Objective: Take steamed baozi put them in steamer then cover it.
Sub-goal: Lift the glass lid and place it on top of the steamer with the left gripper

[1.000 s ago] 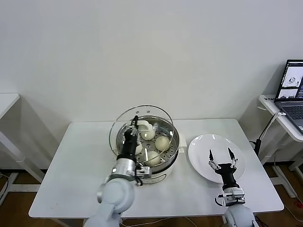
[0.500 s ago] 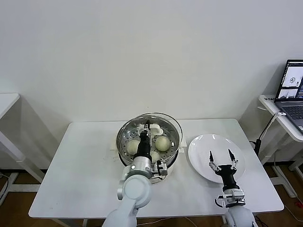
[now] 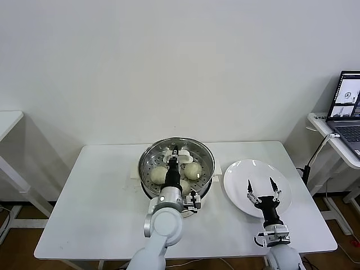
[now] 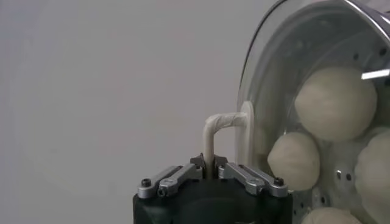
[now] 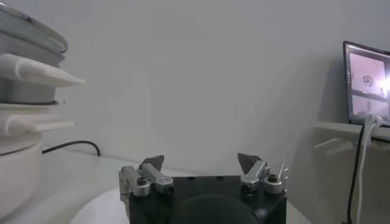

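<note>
Head view: round clear glass cover (image 3: 177, 156) w/ white oblong handle now lies flat over shiny steel steamer (image 3: 147, 169) at table (image 3: 84, 197) centre, no longer tilted as a sec ago; handle's long axis runs left-right. Left gripper (image 3: 175, 153) clamped on handle; right gripper (image 3: 260, 188), jaws wide, hovers over white round plate (image 3: 236, 174) at right. Left wrist view: cream-white pleated baozi (image 4: 335, 103) visible thru glass.

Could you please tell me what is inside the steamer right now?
Through the glass cover, the steamer holds baozi on its perforated tray. The left wrist view shows four. The left gripper, shut on the cover's handle, hides part of the tray.
</note>
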Tool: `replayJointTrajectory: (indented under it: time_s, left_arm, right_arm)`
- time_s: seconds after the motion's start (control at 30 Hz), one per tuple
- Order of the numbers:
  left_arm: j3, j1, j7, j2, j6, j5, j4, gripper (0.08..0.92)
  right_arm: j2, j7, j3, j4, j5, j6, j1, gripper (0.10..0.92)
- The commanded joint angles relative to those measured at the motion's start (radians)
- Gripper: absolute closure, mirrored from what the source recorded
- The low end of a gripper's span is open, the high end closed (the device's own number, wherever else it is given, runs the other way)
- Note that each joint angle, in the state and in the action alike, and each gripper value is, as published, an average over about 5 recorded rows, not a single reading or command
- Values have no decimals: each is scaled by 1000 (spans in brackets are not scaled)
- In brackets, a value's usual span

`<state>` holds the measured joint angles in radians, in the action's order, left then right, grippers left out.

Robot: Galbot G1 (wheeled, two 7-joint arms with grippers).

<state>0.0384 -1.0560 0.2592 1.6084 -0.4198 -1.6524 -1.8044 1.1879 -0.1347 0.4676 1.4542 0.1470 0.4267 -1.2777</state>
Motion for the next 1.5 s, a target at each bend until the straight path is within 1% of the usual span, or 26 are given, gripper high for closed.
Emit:
replayJointTrajectory:
  time_s: [0.03, 0.3, 0.67, 0.77, 0.97, 1.07, 1.23, 1.33, 1.43, 1.5]
  left_arm:
    - [0, 4, 11, 9, -1, -50, 19, 807]
    - [9, 0, 12, 0, 5, -65, 18, 807]
    - [21, -11, 20, 9, 20, -63, 17, 802]
    - [20, -13, 19, 10, 19, -48, 5, 750]
    - [10, -27, 29, -1, 11, -4, -65, 580]
    - [-5, -41, 48, -27, -1, 31, -128, 494]
    - [-20, -77, 72, -96, -13, 73, -237, 347]
    - [-15, -105, 81, -144, -16, 98, -302, 260]
    - [10, -146, 87, -208, -19, 158, -377, 197]
    - [48, -185, 87, -261, -21, 234, -438, 182]
  right_arm:
    - [3, 2, 0, -1, -12, 4, 2, 203]
    - [7, 3, -1, -1, -20, 5, 4, 203]
    - [6, 2, -4, 5, -22, 3, 8, 203]
    - [7, 3, -5, 3, -24, 4, 7, 203]
    - [11, 8, -5, 4, -32, 5, 5, 203]
    - [11, 13, -6, 8, -36, 3, 4, 203]
    - [7, 19, -6, 19, -71, -2, 5, 203]
    - [1, 18, -10, 38, -64, -19, 5, 203]
    - [-7, -1, -23, 64, -35, -62, 1, 203]
    - [-13, -23, -37, 89, 6, -100, -5, 203]
